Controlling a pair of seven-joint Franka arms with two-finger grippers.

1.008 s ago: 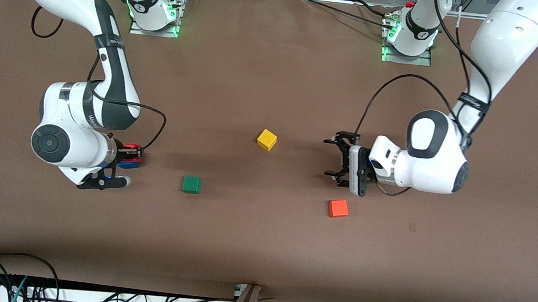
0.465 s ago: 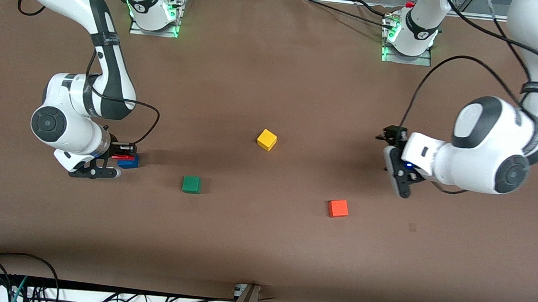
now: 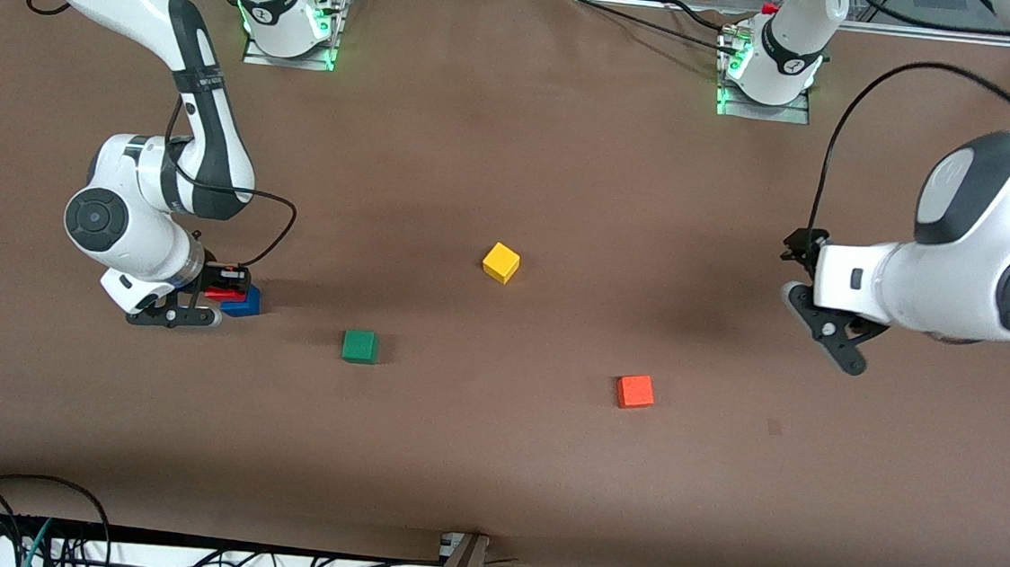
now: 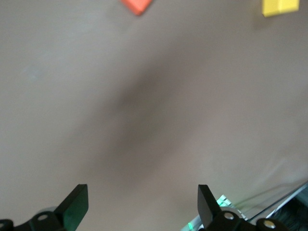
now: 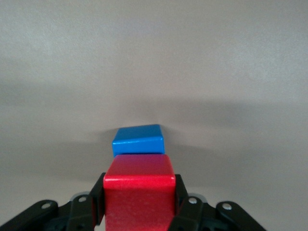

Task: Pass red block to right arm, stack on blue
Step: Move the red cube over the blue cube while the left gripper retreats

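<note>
The right claw, clamped on the red block, sits over the blue cube while the left claw hangs apart over bare desk.

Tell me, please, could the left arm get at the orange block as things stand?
Probably yes: the left claw hangs open and empty toward its own end of the table, and nothing stands between it and the orange block.
</note>
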